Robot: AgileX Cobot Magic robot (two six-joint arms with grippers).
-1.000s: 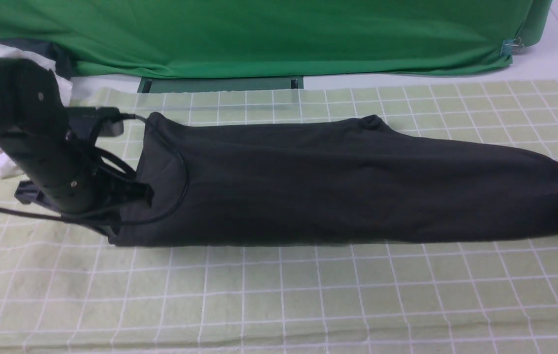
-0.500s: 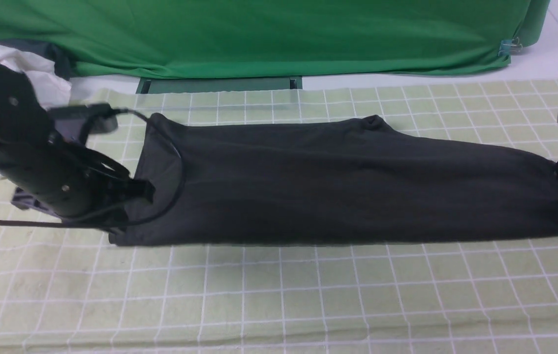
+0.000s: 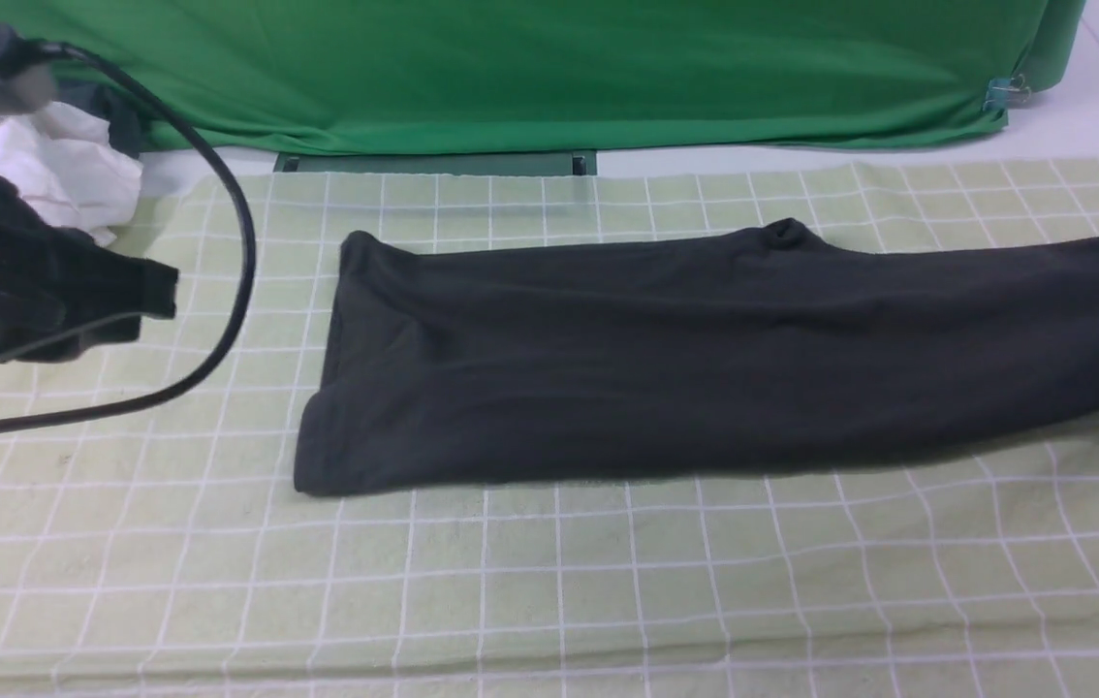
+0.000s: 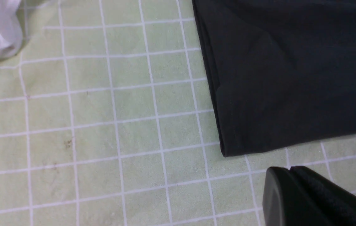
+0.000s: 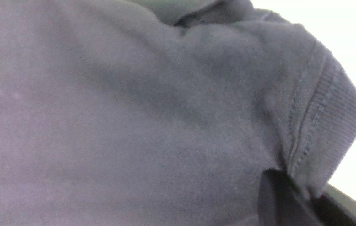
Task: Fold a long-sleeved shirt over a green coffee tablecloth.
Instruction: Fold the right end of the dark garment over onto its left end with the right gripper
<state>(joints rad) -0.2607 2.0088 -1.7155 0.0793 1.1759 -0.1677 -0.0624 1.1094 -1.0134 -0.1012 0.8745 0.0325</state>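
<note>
The long-sleeved shirt (image 3: 705, 359) is black and lies folded into a long band across the green coffee tablecloth (image 3: 549, 582). Its right end runs out of the front view. My left gripper (image 3: 157, 291) hovers left of the shirt, apart from it. In the left wrist view its jaws (image 4: 289, 169) are shut and empty, near the shirt's corner (image 4: 291, 78). My right gripper (image 5: 291, 182) shows only in the right wrist view. There it is shut on the shirt's cloth (image 5: 134, 110), beside a ribbed hem (image 5: 331, 119).
A crumpled white garment (image 3: 65, 174) lies at the back left. A bright green backdrop (image 3: 549, 68) hangs behind the table, with a clip (image 3: 1000, 92) at its right corner. The left arm's black cable (image 3: 230, 242) loops over the cloth.
My left arm has drawn back left and up, off the shirt's left end. The right gripper has closed on the shirt's right end and left the front view. The shirt has slid right.
</note>
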